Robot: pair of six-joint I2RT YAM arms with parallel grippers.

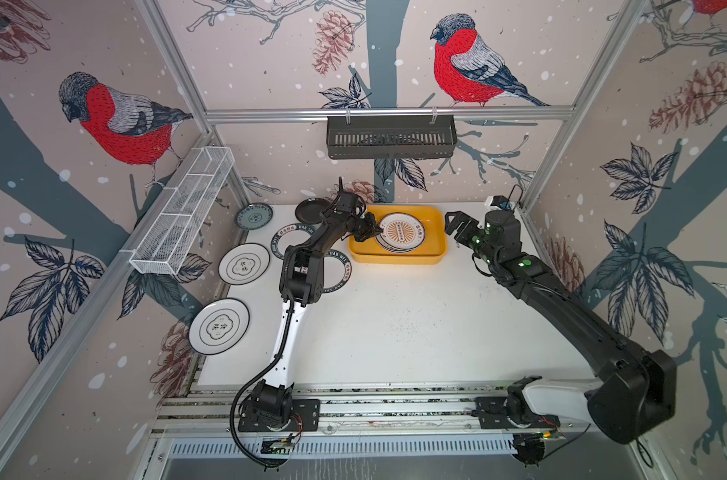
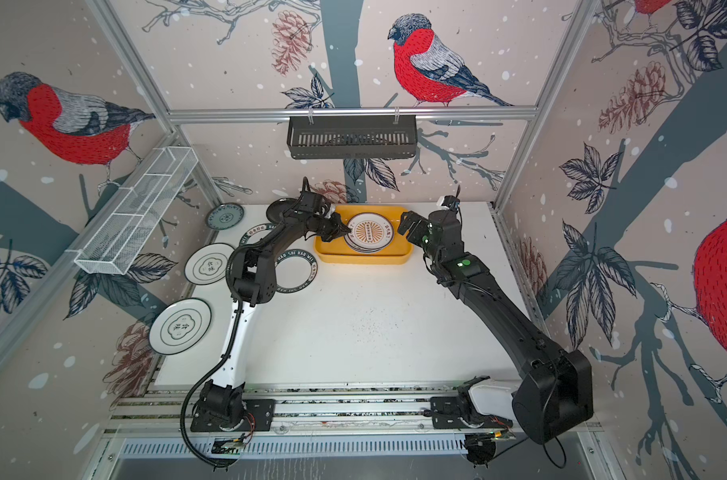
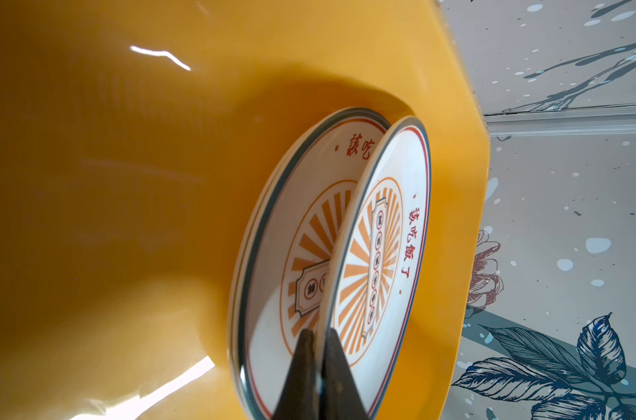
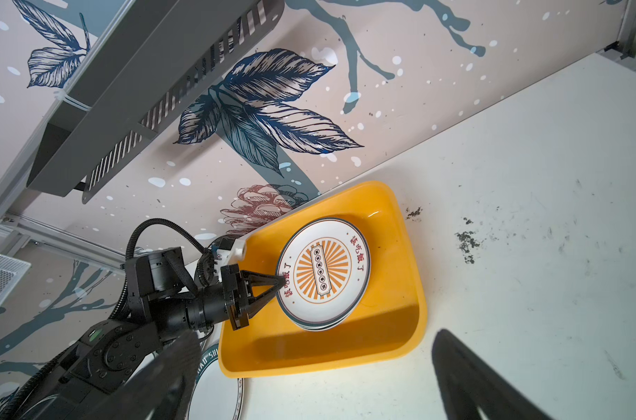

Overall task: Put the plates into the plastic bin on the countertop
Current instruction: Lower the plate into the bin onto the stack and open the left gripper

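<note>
Top views: a yellow bin [image 1: 395,258] sits at the back of the white surface [image 1: 395,332], with sunburst plates stacked inside it.
Left gripper [image 1: 372,232]: pinched tight on the rim of the top plate [image 1: 401,230].
Right gripper [image 1: 452,228]: spread wide beside the bin, holding nothing.
Left wrist: the top plate [image 3: 382,254] is white with orange rays, red characters and a dark ring. It tilts off the plate below [image 3: 272,291].
Right wrist: the stack [image 4: 323,276] sits mid-bin.
</note>
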